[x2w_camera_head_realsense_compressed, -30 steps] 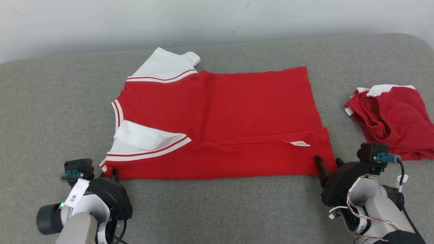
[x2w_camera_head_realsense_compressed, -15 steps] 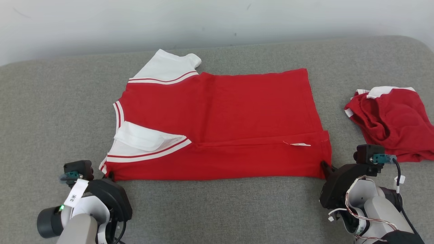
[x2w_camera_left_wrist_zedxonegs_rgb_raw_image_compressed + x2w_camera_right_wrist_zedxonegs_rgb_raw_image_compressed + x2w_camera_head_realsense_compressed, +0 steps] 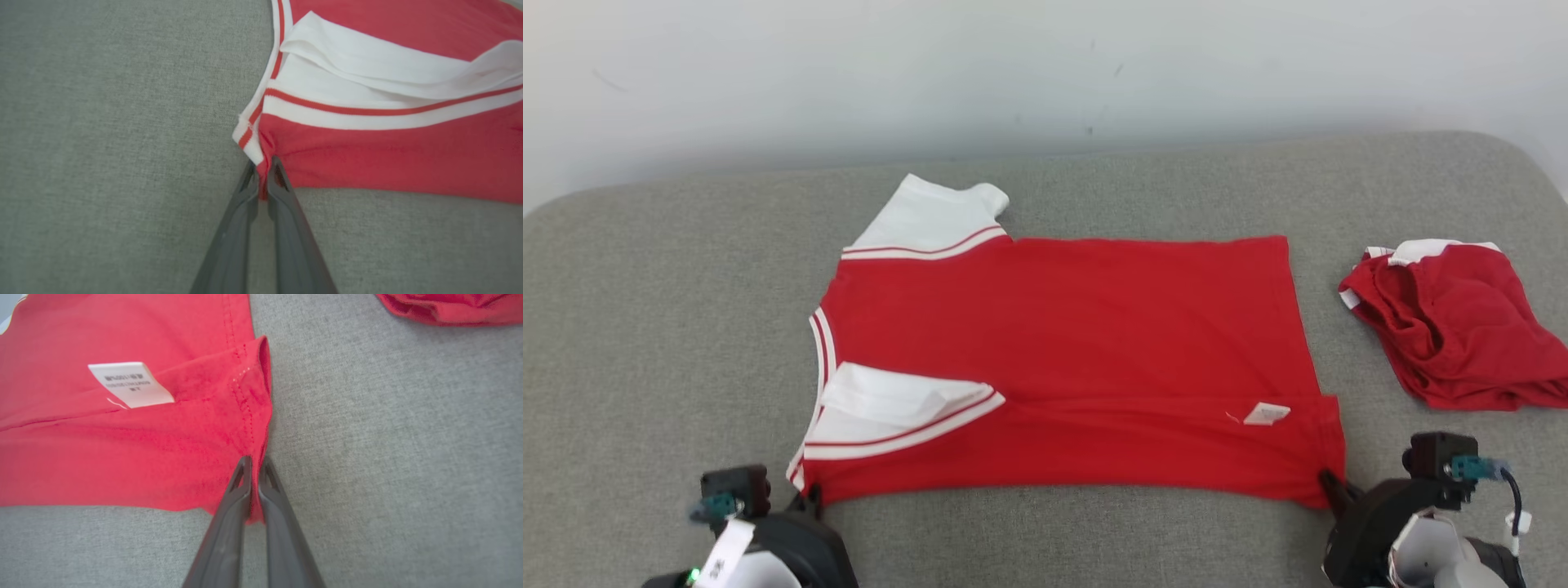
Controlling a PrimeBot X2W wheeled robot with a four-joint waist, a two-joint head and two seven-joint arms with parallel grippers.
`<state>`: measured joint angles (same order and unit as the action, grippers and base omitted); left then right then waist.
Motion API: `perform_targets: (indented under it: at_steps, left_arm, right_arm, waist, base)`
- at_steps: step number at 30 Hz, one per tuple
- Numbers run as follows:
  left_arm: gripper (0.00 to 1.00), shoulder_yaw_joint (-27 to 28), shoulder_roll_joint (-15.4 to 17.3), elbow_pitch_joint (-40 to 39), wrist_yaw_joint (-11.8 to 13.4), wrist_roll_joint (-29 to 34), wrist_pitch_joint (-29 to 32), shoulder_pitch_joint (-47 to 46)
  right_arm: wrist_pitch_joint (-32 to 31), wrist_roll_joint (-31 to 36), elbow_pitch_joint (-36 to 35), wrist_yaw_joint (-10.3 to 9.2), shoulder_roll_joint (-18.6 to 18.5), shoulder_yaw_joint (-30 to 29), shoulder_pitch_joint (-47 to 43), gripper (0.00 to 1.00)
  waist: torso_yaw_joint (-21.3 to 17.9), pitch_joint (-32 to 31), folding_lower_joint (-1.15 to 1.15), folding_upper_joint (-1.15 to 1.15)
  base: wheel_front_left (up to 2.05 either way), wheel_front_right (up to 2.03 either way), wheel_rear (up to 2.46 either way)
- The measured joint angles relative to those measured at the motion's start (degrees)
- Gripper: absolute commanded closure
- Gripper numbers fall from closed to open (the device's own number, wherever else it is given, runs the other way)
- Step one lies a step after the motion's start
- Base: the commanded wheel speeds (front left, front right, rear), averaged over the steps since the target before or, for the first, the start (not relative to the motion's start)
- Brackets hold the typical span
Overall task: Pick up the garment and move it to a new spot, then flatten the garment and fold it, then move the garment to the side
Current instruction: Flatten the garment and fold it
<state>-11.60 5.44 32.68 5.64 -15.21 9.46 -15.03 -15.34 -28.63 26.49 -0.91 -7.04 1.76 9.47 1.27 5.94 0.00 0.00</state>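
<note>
The red cloth shirt with white sleeves [image 3: 1062, 359] lies flat on the grey cushion [image 3: 645, 327], near corners pinched in the closed left claw [image 3: 264, 169] and right claw [image 3: 254, 463]; the fold in hand likely requires lifting both evenly.

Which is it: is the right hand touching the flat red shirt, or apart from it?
Touching. The right wrist view shows the right hand shut on the flat red shirt, hem corner pinched between its fingers.

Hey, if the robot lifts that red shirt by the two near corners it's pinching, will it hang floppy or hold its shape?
Probably floppy: the red shirt puckers where the left gripper and right gripper pinch it. Its middle would likely sag between them. The folded white sleeve may flop open.
</note>
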Motion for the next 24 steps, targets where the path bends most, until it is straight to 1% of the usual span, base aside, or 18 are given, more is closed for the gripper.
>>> perform_targets:
  at_steps: [5, 7, 11, 12, 16, 21, 24]
  left_arm:
    - [1.00, -0.40, 0.14, -5.02, -0.73, -0.49, -0.42, 5.78]
    - [1.00, -0.43, 0.42, -7.36, -0.96, -0.53, -0.42, 8.21]
    - [1.00, -1.48, 1.43, -12.50, -1.12, -0.52, 0.87, 14.83]
    - [1.00, -1.48, 1.43, -12.50, -1.12, -0.52, 0.87, 14.83]
    - [1.00, -2.60, 1.72, -16.62, -1.18, -0.52, 2.70, 19.36]
    - [1.00, -2.32, 2.82, -21.03, -1.11, -0.56, 4.83, 23.07]
    - [1.00, -1.97, 3.42, -22.91, -0.99, -0.89, 6.39, 24.72]
  right_arm:
    - [-0.70, -1.78, -4.30, 0.42, -0.90, -1.47, -5.71, 1.00]
    - [-1.32, -2.15, -6.06, 0.93, -1.27, -1.67, -7.78, 1.00]
    - [-2.81, -2.44, -10.31, 0.92, -2.37, -2.22, -11.67, 1.00]
    - [-2.81, -2.44, -10.31, 0.92, -2.37, -2.22, -11.67, 1.00]
    - [-4.10, -2.92, -13.96, 0.81, -2.79, -2.82, -15.37, 1.00]
    - [-5.86, -3.15, -18.62, -0.38, -2.63, -2.86, -20.04, 1.00]
    - [-6.66, -3.48, -20.78, -1.56, -2.45, -3.43, -21.67, 1.00]
  waist:
    - [0.46, -1.66, 0.00, 0.00]
    - [0.72, -2.27, 0.00, 0.00]
    - [1.20, -3.81, 0.00, 0.00]
    - [1.20, -3.81, 0.00, 0.00]
    - [1.63, -4.85, -0.01, 0.00]
    - [2.19, -5.78, -0.01, 0.00]
    - [2.20, -5.81, -0.01, 0.00]
  base:
    - [0.00, 0.00, 0.00]
    - [0.00, 0.00, 0.00]
    - [0.00, 0.00, 0.00]
    - [0.00, 0.00, 0.00]
    - [0.00, 0.00, 0.00]
    - [0.00, 0.00, 0.00]
    - [0.00, 0.00, 0.00]
